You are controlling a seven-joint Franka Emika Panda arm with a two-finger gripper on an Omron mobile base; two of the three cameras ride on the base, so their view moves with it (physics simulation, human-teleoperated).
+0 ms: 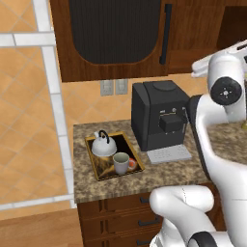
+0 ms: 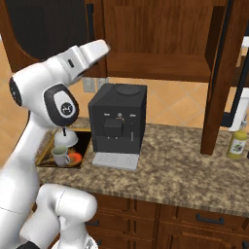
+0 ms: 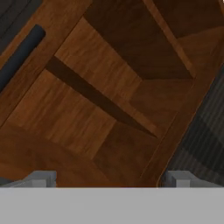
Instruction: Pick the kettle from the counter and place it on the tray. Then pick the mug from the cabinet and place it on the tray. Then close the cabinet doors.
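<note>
From my remote seat I begin at the left of the left base view. The tray (image 1: 99,170) lies on the granite counter (image 1: 159,174), near its left end. On the tray stands the kettle (image 1: 104,145), at about 11 o'clock from the mug (image 1: 120,163), and the two are just beside each other, maybe touching. A small orange-red object on the tray shows at 3 o'clock of the mug. Right of the tray stands the black coffee machine (image 1: 157,116) with its grey drip plate (image 1: 169,154) in front. Above, the left cabinet door (image 1: 113,34) with its black bar handle (image 1: 165,34) looks closed. Two wall outlets (image 1: 114,87) are under it.

In the right base view the tray (image 2: 44,156) is at 9 o'clock of the coffee machine (image 2: 118,118), and the mug (image 2: 61,155) stands in front of the kettle (image 2: 64,139). Above the machine the cabinet (image 2: 155,44) is open, with its shelf board (image 2: 160,68) bare where I see it. The right cabinet door (image 2: 221,78) stands swung out toward me, edge on. At 3 o'clock a yellow-green bottle (image 2: 238,143) stands on the counter (image 2: 185,170).

In the hand view the gripper (image 3: 111,178) looks into the wooden cabinet (image 3: 109,100). Its fingertips (image 3: 43,178) stand wide apart with nothing between them. A black bar handle (image 3: 19,54) is at 10 o'clock, and a dark door panel (image 3: 203,135) at 3 o'clock.
</note>
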